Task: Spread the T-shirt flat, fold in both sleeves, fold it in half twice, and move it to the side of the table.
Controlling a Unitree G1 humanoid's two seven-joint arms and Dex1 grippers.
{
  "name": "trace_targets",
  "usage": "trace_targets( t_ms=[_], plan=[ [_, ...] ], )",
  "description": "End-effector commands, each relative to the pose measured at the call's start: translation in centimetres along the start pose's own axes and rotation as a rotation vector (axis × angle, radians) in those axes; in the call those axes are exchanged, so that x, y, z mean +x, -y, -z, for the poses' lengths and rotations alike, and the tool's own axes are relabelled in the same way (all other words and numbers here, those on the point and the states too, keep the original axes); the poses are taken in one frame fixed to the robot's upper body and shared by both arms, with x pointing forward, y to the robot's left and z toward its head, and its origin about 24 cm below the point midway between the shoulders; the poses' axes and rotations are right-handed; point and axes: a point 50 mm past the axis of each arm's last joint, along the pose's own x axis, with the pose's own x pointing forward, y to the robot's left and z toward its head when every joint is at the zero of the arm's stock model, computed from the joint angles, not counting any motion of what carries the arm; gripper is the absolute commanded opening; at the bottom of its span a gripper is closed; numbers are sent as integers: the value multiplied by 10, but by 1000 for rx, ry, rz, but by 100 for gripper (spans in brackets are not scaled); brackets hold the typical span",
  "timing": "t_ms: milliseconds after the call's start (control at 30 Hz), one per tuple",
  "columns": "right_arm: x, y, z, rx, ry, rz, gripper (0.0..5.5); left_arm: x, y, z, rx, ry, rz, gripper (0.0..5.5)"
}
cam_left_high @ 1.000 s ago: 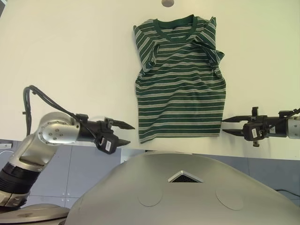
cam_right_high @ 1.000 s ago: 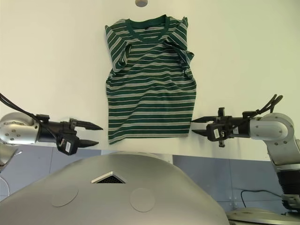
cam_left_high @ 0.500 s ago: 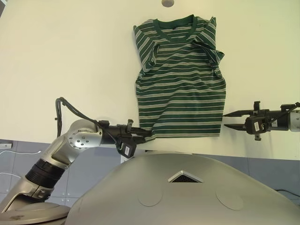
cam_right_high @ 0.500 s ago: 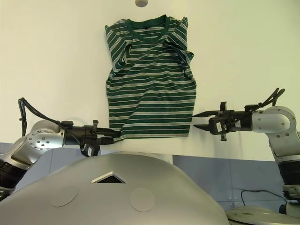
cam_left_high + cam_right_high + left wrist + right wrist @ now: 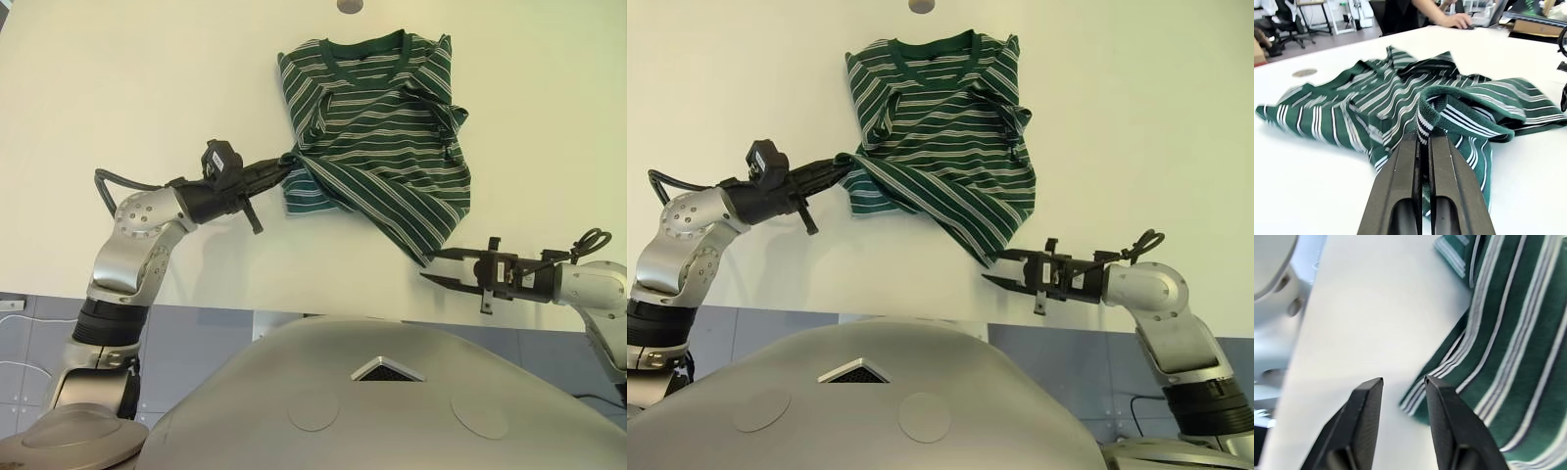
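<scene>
The green T-shirt (image 5: 382,117) with white stripes lies at the far middle of the white table (image 5: 147,78), collar away from me and both sleeves tucked in. My left gripper (image 5: 290,161) is shut on the lower left hem corner (image 5: 1424,120), held up beside the shirt's left edge. From there the hem runs diagonally down to the lower right corner (image 5: 423,255). My right gripper (image 5: 428,265) is open at that corner. In the right wrist view the corner (image 5: 1418,404) sits by the open fingertips (image 5: 1427,382); I cannot tell if they touch it.
A small grey round disc (image 5: 350,5) is set in the table just beyond the collar. The table's front edge (image 5: 196,299) runs close under both arms. Bare tabletop spreads to the left and right of the shirt.
My left gripper shut on the lower left hem corner and carried it up and away from me, dragging the hem diagonal. My right gripper moved left to the lower right corner, still open.
</scene>
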Motion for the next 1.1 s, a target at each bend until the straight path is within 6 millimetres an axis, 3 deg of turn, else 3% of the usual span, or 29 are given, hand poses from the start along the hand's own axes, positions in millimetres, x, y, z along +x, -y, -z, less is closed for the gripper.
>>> trace_targets(
  t_ms=[33,300,500,633,667,933,1033,1100],
  plan=[
    [4,14,1,-77,-27,106,159,1,-14,15,2,-104,-99,2],
    [-1,8,3,-75,-55,-25,159,5,-23,25,6,-146,-141,2],
    [10,6,5,-330,-141,-160,159,8,-19,28,-1,-155,-111,2],
    [16,11,12,-383,-191,-175,159,9,-19,28,0,-162,-92,2],
    [16,11,14,-370,-200,-180,159,9,-19,28,1,-163,-89,2],
    [16,7,18,-150,-162,-173,10,13,-17,28,3,-168,-64,0],
    [11,17,5,-33,-96,-142,2,9,-15,24,10,-158,-7,0],
    [-2,23,-13,76,-64,-195,2,-4,-7,12,1,-153,137,0]
  ],
)
